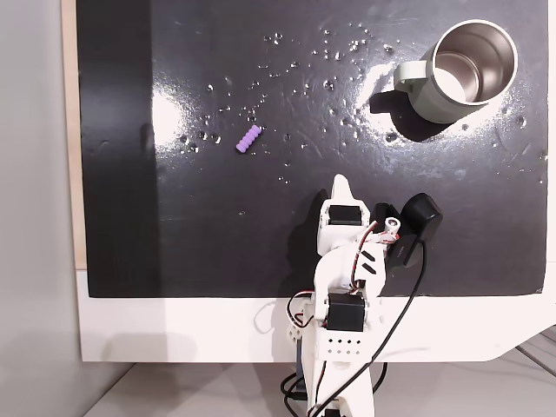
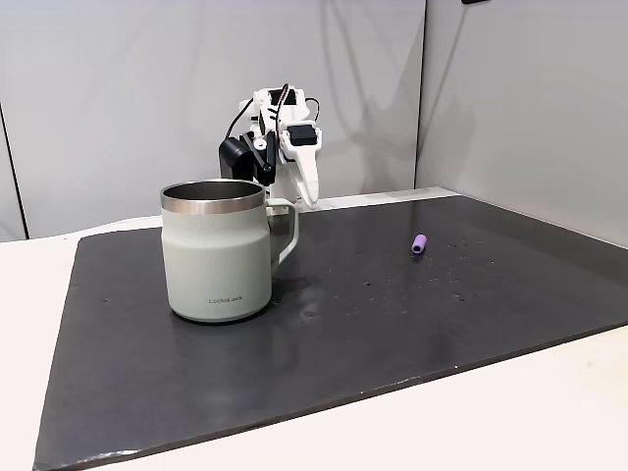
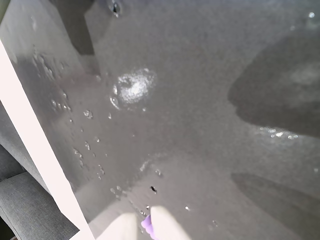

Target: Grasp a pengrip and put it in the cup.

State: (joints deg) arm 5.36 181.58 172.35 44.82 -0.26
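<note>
In a fixed view the pengrip (image 1: 249, 139) lies on the black mat (image 1: 174, 243), well apart from the cup (image 1: 460, 69).

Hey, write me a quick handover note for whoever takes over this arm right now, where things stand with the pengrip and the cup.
Claw: holds nothing, raised over the black mat; open or shut cannot be told.
Pengrip: lying loose on the mat, up and left of the claw in a fixed view from above; it peeks between the fingertips in the wrist view.
Cup: upright at the mat's top right corner, no pengrip inside.
Done: nothing yet.
Left: grasp the pengrip, carry it over, drop it in the cup.
</note>
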